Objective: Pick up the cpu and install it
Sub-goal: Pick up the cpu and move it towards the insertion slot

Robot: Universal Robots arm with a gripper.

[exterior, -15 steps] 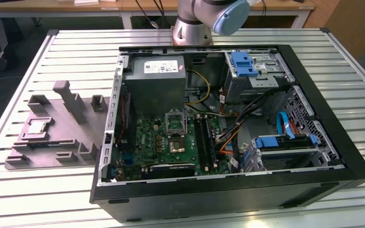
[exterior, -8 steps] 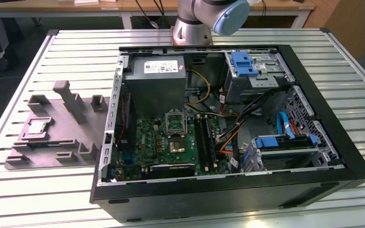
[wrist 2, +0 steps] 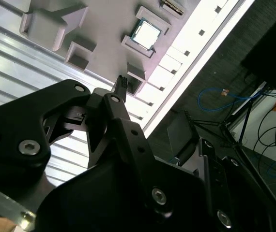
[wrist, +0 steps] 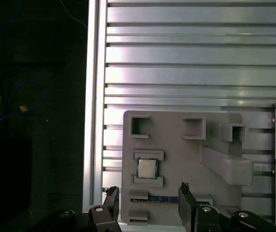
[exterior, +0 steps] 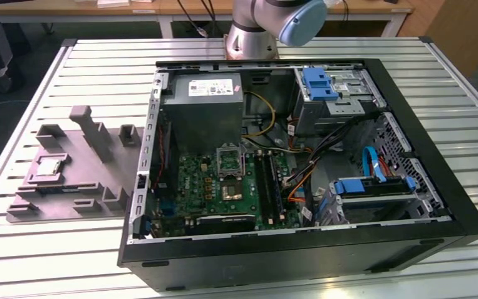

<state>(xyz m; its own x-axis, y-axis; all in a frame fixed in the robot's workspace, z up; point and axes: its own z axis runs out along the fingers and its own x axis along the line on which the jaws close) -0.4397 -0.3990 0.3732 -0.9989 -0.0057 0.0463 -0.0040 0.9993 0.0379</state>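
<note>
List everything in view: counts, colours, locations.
cpu: one, silver with pale green rim, in a recess of the tray
tray: one, grey, on the table, at the exterior view's left of the case
computer case: one, black, open, mid-table
motherboard: one, green, inside the case
power supply box: one, grey, inside the case
drive carriers: two, blue, inside the case
table: one, silver, slatted
arm: one, grey and blue, at the table's far edge
gripper: one, black, open, over the tray near the cpu
</note>
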